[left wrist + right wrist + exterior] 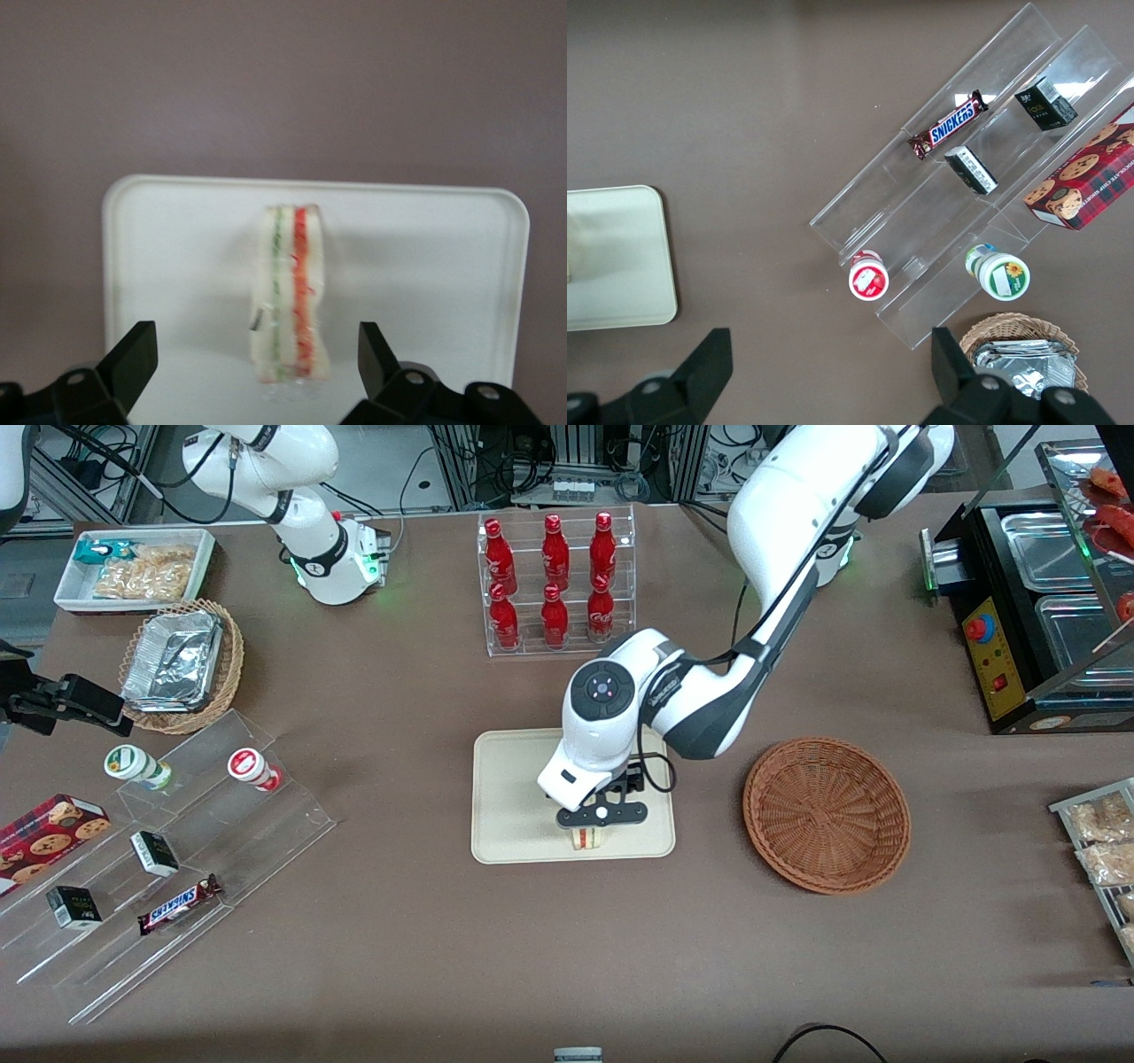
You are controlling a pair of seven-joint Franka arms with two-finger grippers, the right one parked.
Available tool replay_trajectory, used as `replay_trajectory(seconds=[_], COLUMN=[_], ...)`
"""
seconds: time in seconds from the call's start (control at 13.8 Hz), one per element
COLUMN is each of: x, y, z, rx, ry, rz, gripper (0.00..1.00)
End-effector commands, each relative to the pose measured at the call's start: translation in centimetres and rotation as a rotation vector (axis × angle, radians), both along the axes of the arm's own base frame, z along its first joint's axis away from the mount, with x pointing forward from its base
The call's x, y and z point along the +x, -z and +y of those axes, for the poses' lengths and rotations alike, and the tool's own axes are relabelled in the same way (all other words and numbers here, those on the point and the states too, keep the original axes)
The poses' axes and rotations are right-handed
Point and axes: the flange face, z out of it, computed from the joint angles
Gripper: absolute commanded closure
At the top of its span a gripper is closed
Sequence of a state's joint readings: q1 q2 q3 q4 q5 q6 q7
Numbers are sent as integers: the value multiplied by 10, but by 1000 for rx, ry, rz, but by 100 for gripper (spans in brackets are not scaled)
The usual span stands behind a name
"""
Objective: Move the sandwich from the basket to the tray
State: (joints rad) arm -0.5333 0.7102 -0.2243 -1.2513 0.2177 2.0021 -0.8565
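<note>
Already the sandwich (292,297) stood on its narrow edge on the tray (505,797), clear of the basket (826,813), with my gripper (592,828) spread wide above it, neither finger touching. Balanced like that, I judged a finger (131,359) brushing it on the lift could tip it over.

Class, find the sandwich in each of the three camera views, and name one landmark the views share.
Front view: the sandwich stands on the tray, on the part nearest the camera, just under the gripper.
Left wrist view: sandwich on the tray, below the open jaws, untouched.
Right wrist view: sandwich not clearly visible; only a tray corner shows.
Shared landmark: the tray.
</note>
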Motion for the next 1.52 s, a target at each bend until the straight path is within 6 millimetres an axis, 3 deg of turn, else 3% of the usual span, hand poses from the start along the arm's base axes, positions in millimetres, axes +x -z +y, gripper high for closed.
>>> replay_trajectory(seconds=[0.0,0.14,0.29,0.65,0.8,1.01,1.23,1.45], x=[-7,-15,-11,-6,-12,-33,-43,-40], y=[-56,-92,-130,-211,-229,-257,-261,-259], z=[45,82,131,295,347,395,414,413], rx=[72,115,113,35,35,51,62,71], ry=[-14,16,2,73,27,-51,-88,-84], rz=[-30,2,42,222,264,291,296,294], gripper=[0,0,0,0,0,0,0,0])
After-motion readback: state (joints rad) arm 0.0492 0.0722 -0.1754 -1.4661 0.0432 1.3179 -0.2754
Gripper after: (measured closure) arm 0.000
